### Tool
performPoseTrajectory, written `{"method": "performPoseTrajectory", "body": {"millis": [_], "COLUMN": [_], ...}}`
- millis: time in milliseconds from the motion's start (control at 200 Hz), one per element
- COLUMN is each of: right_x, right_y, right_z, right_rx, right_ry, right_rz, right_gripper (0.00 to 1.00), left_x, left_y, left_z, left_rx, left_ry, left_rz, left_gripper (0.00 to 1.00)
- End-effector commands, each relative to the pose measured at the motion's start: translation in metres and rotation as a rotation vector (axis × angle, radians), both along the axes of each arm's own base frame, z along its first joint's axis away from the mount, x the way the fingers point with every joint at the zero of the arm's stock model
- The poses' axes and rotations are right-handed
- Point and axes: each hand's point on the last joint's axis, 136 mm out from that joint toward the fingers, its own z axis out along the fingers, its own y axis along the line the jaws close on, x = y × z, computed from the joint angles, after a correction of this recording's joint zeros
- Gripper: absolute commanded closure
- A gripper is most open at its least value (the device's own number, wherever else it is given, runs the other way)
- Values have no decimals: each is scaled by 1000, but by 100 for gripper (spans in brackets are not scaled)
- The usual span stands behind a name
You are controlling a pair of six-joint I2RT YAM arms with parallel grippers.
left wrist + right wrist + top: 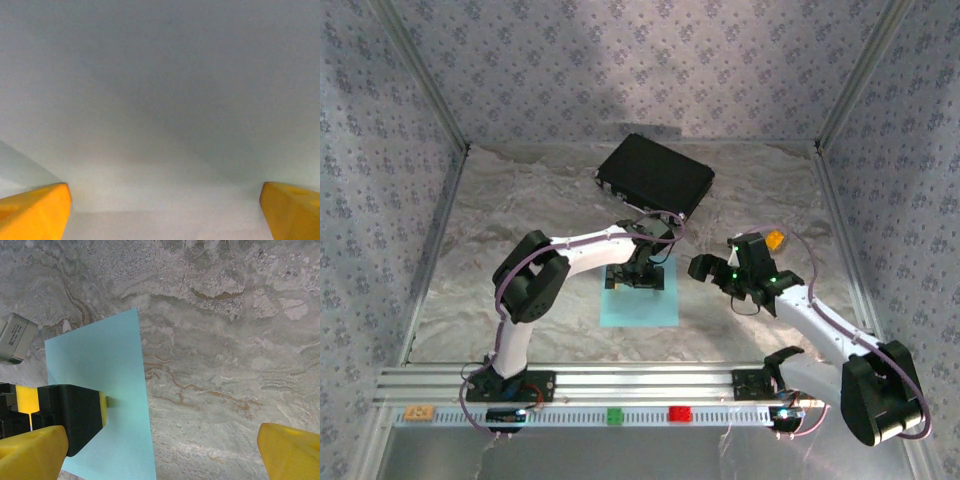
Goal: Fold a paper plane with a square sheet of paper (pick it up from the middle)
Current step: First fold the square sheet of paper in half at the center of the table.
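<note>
Since the square sheet of paper (640,305) lies flat on the marbled table (520,230) with no edge raised, handling is judged delicate. It sits in front of the black case (655,175), between the two arms. It appears thin, light and limp, likely to slide on the smooth top and to crease under any hard pinch. The left gripper (165,215) hangs close over it, its yellow fingertips (35,210) spread wide apart with nothing but pale blue paper between them. That wrist view is too near and featureless to say whether the tips touch, so contact is left open. The right gripper (162,455) stands just beside the sheet's right edge, mostly over bare table, its jaws likewise fully apart and empty. The best hold, in my judgement, is the middle: press both tips down and draw them together to raise a ridge. As to writing, a small grey part (15,337) near one corner of the sheet carries print too small to read. No brand is legible.
</note>
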Motion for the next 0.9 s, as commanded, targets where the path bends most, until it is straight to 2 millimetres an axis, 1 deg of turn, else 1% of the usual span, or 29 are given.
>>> {"method": "performPoseTrajectory", "body": {"millis": [0, 260, 360, 490, 685, 770, 830, 875, 895], "right_x": [1, 2, 3, 4, 5, 6, 5, 5, 5], "right_y": [-1, 0, 0, -1, -6, -10, -14, -17, -18], "right_z": [2, 3, 3, 5, 6, 8, 8, 9, 9], "right_rx": [6, 10, 7, 9, -5, -12, -23, -31, -34], "right_ry": [15, 16, 16, 11, 4, -2, -1, -5, -5], "right_rz": [-11, -14, -18, -22, -55, -81, -105, -118, -126], "right_gripper": [1, 1, 1, 1, 1, 1, 1, 1, 1], "left_x": [-16, -15, -14, -9, 0, 3, 5, 6, 6], "left_y": [9, 9, 9, 8, 3, 0, 0, 0, -1], "left_z": [-28, -28, -25, -17, 4, 13, 19, 21, 23], "left_rx": [60, 58, 54, 46, -2, -37, -46, -53, -60], "left_ry": [70, 70, 61, 27, -51, -80, -98, -110, -114], "left_rz": [8, 4, 0, -4, -16, -18, -17, -17, -20], "left_gripper": [4, 6, 7, 12, 24, 33, 35, 39, 43]}}
